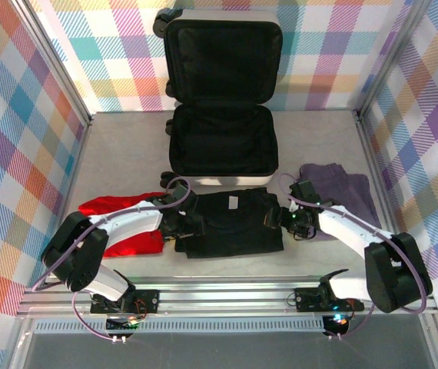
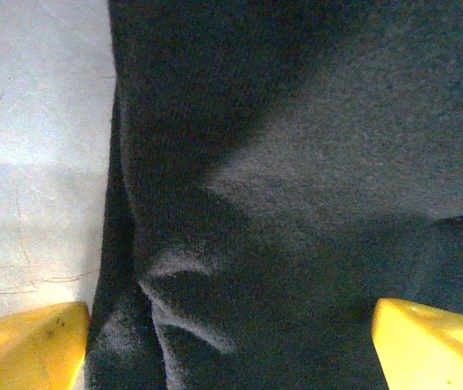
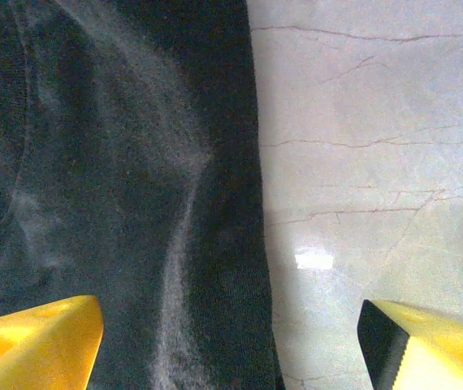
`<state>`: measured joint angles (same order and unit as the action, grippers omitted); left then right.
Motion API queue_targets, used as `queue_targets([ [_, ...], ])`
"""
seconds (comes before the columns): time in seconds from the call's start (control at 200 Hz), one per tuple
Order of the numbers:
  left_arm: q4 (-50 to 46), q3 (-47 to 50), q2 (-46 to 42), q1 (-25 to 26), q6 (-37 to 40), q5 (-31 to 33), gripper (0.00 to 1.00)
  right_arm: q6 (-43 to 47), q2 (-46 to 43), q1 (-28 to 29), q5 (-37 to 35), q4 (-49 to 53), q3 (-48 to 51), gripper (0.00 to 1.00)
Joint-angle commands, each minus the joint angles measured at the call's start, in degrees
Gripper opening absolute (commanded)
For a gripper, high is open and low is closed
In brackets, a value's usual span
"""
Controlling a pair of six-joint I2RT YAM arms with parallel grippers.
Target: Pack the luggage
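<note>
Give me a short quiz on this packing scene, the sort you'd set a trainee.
1. True or false: the small white hard-shell suitcase lies shut.
2. Fill in: the folded purple cloth garment lies on the robot's ___ side.
3. Which folded garment are both grippers at? A red, B black, C purple.
Key: 1 false, its lid stands open. 2 right. 3 B: the left gripper and right gripper, both open, are at opposite ends of the folded black cloth garment.

Robotics lab test booth: aluminium-profile frame (image 1: 219, 298), plaid backdrop walls (image 1: 11, 131), marbled tabletop (image 1: 127, 146).
</note>
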<state>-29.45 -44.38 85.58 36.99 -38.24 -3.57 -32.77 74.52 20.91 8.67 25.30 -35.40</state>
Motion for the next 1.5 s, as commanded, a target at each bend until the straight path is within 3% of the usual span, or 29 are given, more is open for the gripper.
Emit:
queue_targets([
  [0.0, 5.95, -0.94, 2.94, 0.18, 1.3, -1.95, 0.91, -0.85, 1.68, 0.52, 0.52, -1.62, -2.06, 0.83],
  [0.325, 12.97, 0.03, 5.81, -0.52, 0.83, -4.92, 0.86, -2.49, 8.4, 3.01, 1.09, -5.34, -3.29, 0.72],
  [0.69, 21.1, -2.1, 7.84, -0.52, 0.62, -10.17, 0.71, -2.67, 9.43, 5.98, 0.47, -5.72, -5.05, 0.61],
  [0.945, 22.34, -2.68, 7.66, -0.32, 0.96, -11.3, 0.6, -2.26, 9.24, 7.02, 1.1, -4.73, -6.79, 0.41],
  [1.28, 23.78, -4.38, 7.97, -0.13, 1.68, -12.77, 0.18, -0.47, 10.05, 7.13, 1.23, -3.05, -8.32, 0.05],
  [1.495, 19.42, -6.97, 4.97, 0.09, 2.95, -12.93, 0.04, 2.58, 6.3, 7.12, 1.22, 1.15, -11.25, 0.0],
])
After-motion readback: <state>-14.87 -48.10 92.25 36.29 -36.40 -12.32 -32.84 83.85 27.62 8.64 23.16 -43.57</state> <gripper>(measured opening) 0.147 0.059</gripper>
